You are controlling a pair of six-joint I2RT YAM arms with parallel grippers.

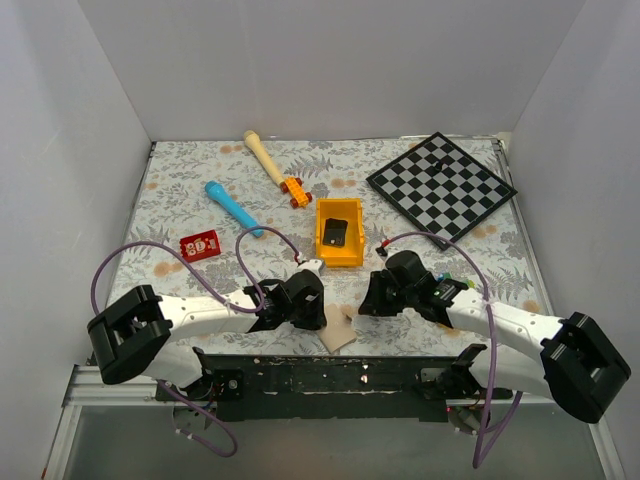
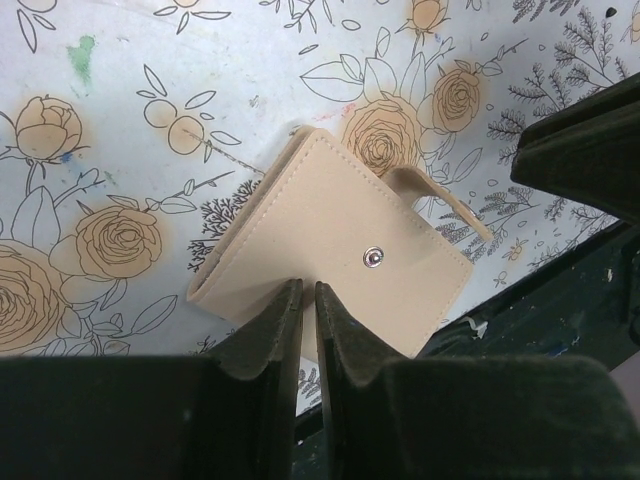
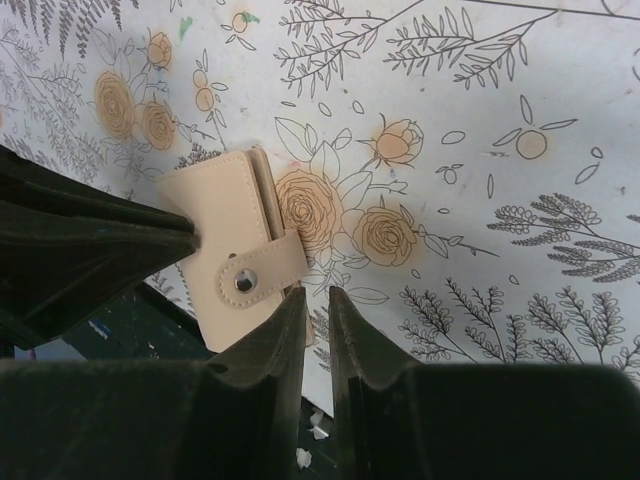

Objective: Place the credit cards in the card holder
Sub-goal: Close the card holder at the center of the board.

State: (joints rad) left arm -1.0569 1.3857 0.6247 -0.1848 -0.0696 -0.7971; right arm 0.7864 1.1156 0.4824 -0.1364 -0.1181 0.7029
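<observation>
The tan card holder [image 1: 340, 330] lies folded near the table's front edge, between both grippers. In the left wrist view the card holder [image 2: 330, 240] shows its snap stud, with the tab lifted off it. My left gripper [image 2: 308, 290] is shut on its near edge. In the right wrist view the left fingers [image 3: 120, 225] meet at the card holder's [image 3: 225, 210] left edge. My right gripper [image 3: 317, 295] hovers just right of the tab, its jaws a narrow gap apart and holding nothing. A red credit card [image 1: 200, 245] lies at the left.
A yellow-orange bin [image 1: 320, 238] behind the grippers holds a dark flat rectangle [image 1: 335, 232]. Further back lie a blue marker [image 1: 232, 208], a wooden stick [image 1: 265, 157], an orange toy car [image 1: 295, 190] and a checkerboard [image 1: 440, 185]. A black rail [image 1: 330, 375] borders the front edge.
</observation>
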